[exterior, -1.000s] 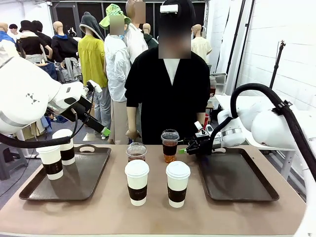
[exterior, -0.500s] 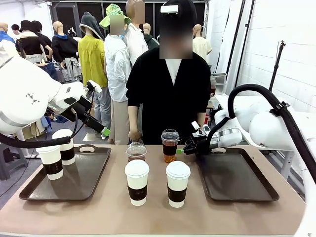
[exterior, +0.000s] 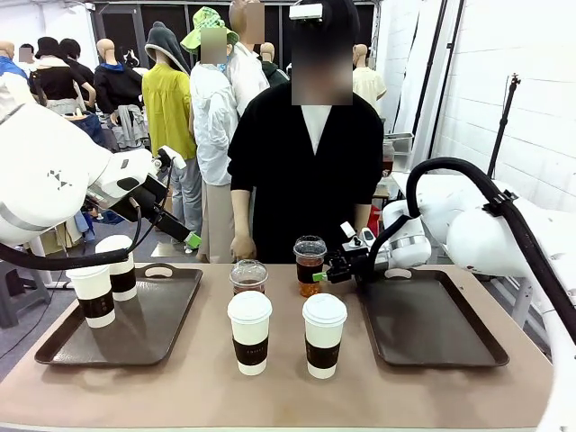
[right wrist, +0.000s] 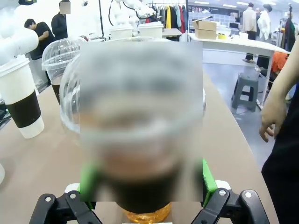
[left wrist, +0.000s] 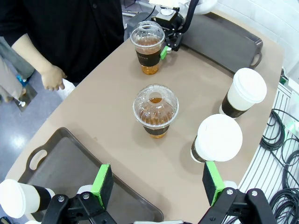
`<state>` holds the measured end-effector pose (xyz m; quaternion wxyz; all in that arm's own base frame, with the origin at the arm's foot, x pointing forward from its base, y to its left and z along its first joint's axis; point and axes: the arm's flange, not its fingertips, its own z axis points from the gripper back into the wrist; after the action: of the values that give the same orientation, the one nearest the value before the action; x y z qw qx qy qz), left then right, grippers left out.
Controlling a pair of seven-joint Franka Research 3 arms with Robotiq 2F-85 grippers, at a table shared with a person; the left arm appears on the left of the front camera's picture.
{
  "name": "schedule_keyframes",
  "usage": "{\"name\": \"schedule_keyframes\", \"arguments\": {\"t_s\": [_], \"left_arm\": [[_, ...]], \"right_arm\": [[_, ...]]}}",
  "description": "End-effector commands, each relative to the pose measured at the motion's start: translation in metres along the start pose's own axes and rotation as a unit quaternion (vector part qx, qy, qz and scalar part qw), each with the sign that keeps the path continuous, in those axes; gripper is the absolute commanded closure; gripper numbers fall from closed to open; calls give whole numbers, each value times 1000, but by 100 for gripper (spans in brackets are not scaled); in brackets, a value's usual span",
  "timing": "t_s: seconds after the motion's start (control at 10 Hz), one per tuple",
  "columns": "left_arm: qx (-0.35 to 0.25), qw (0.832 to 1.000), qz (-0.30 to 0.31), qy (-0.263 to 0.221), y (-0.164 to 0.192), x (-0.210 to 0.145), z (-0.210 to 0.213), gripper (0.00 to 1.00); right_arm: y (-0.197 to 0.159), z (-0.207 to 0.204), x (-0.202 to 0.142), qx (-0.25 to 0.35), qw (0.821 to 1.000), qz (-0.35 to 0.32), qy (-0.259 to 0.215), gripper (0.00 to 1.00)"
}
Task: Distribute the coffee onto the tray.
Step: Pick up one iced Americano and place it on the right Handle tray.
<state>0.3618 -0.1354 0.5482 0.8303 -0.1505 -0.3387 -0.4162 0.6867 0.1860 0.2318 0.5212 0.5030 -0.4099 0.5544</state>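
Fingers of the right gripper (exterior: 321, 275) straddle the far dome-lidded cup (exterior: 310, 259), open, seemingly poised to carry it to the right tray (exterior: 432, 326). The left gripper (left wrist: 157, 184) hovers open, clear.

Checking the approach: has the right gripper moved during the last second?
Yes. The right gripper has shifted toward picture left, away from the right tray, up to the right clear cup, jaws open.

No legible text or labels.
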Motion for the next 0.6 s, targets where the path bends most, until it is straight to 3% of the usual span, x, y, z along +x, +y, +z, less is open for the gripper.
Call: {"name": "schedule_keyframes", "arguments": {"t_s": [0.0,0.3,0.5], "left_arm": [[-1,1000,4,1,1,0,1,0],[-1,1000,4,1,1,0,1,0],[-1,1000,4,1,1,0,1,0]], "right_arm": [[-14,-8,5,19,1000,-10,1,0],[-14,-15,9,37,999,-16,-5,0],[-14,-14,9,40,999,-21,-8,36]]}}
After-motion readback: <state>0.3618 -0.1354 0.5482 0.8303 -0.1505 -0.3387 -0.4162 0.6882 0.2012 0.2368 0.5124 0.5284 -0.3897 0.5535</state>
